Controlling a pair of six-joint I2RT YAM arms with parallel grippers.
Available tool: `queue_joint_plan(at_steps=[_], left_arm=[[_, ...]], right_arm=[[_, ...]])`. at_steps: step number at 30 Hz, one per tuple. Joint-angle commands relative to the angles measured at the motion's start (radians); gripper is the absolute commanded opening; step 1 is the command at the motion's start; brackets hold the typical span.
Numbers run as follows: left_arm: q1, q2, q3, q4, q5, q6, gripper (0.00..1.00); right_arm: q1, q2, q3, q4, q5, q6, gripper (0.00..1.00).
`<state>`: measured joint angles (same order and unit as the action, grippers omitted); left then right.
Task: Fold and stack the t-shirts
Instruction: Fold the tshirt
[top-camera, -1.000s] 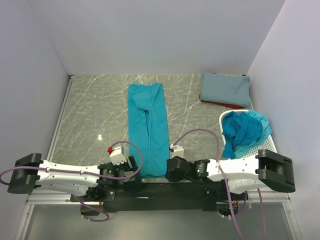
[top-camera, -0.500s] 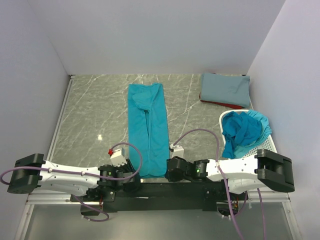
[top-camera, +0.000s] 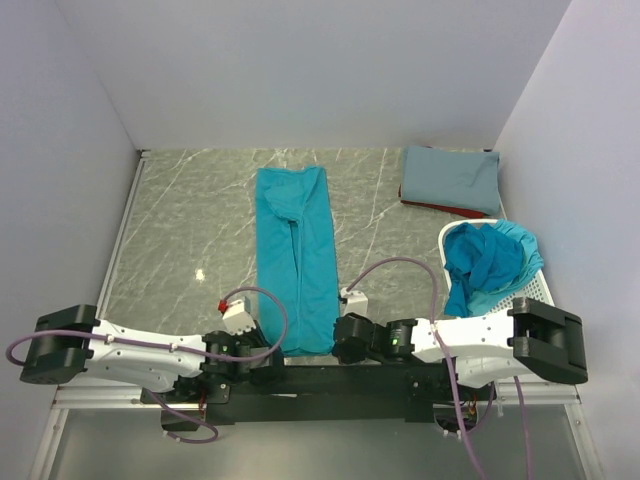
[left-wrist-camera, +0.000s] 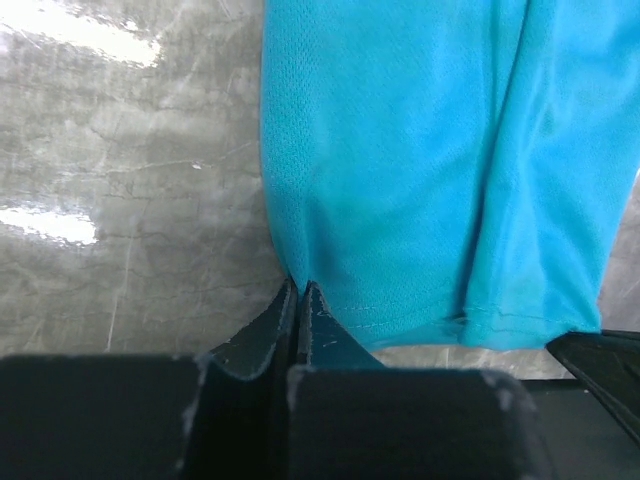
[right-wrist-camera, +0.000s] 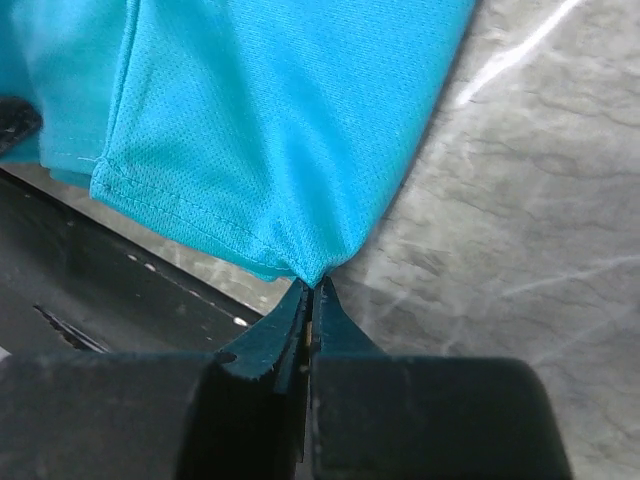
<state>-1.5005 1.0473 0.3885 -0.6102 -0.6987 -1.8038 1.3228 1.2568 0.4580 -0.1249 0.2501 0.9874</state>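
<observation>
A teal t-shirt (top-camera: 295, 255) lies folded into a long narrow strip down the middle of the table, hem toward the arms. My left gripper (left-wrist-camera: 299, 288) is shut on the near left corner of that teal t-shirt (left-wrist-camera: 420, 150). My right gripper (right-wrist-camera: 314, 285) is shut on the near right corner of the same teal t-shirt (right-wrist-camera: 270, 120). In the top view the left gripper (top-camera: 268, 347) and right gripper (top-camera: 338, 343) sit at the hem's two ends. A folded grey-blue t-shirt (top-camera: 450, 178) rests on a dark red one (top-camera: 455, 209) at the back right.
A white perforated basket (top-camera: 527, 291) at the right holds a crumpled teal t-shirt (top-camera: 483, 260). White walls close in the table on three sides. The black mounting rail (top-camera: 320, 378) runs along the near edge, just below the hem.
Both grippers have closed on the hem corners of the teal strip. The left arm has lowered slightly. The shirt itself lies as before.
</observation>
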Motion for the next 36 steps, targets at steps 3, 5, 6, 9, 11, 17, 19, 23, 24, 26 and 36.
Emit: queue_joint_plan(at_steps=[3, 5, 6, 9, 11, 17, 19, 23, 24, 26, 36], left_arm=[[-0.007, -0.021, 0.05, -0.062, -0.074, -0.028, 0.0], [-0.007, -0.067, 0.067, -0.092, -0.105, -0.023, 0.0], [-0.007, -0.085, 0.081, -0.105, -0.139, -0.022, 0.0], [-0.004, -0.167, 0.095, -0.122, -0.195, 0.006, 0.01], [0.014, -0.228, 0.093, -0.105, -0.208, 0.064, 0.0], [0.168, -0.32, 0.058, 0.07, -0.157, 0.317, 0.0], [0.238, -0.32, 0.05, 0.149, -0.122, 0.429, 0.0], [0.428, -0.306, 0.032, 0.277, -0.015, 0.581, 0.0], [0.456, -0.303, 0.024, 0.306, 0.005, 0.607, 0.0], [0.54, -0.285, 0.02, 0.404, 0.047, 0.69, 0.0], [0.836, 0.002, 0.11, 0.702, 0.3, 0.908, 0.0]], right_arm=[[0.009, -0.081, 0.039, -0.129, 0.087, 0.011, 0.0], [0.009, -0.105, 0.059, -0.16, 0.109, 0.008, 0.0], [0.007, -0.126, 0.079, -0.186, 0.124, 0.002, 0.0], [-0.005, -0.146, 0.123, -0.226, 0.161, -0.015, 0.0], [-0.025, -0.146, 0.145, -0.226, 0.164, -0.047, 0.0], [-0.132, -0.096, 0.225, -0.202, 0.12, -0.142, 0.0], [-0.175, -0.076, 0.251, -0.185, 0.104, -0.167, 0.0], [-0.256, -0.037, 0.291, -0.154, 0.052, -0.231, 0.0], [-0.27, -0.021, 0.304, -0.147, 0.043, -0.242, 0.0], [-0.315, 0.001, 0.326, -0.13, 0.028, -0.274, 0.0], [-0.497, 0.196, 0.502, -0.088, -0.074, -0.397, 0.0]])
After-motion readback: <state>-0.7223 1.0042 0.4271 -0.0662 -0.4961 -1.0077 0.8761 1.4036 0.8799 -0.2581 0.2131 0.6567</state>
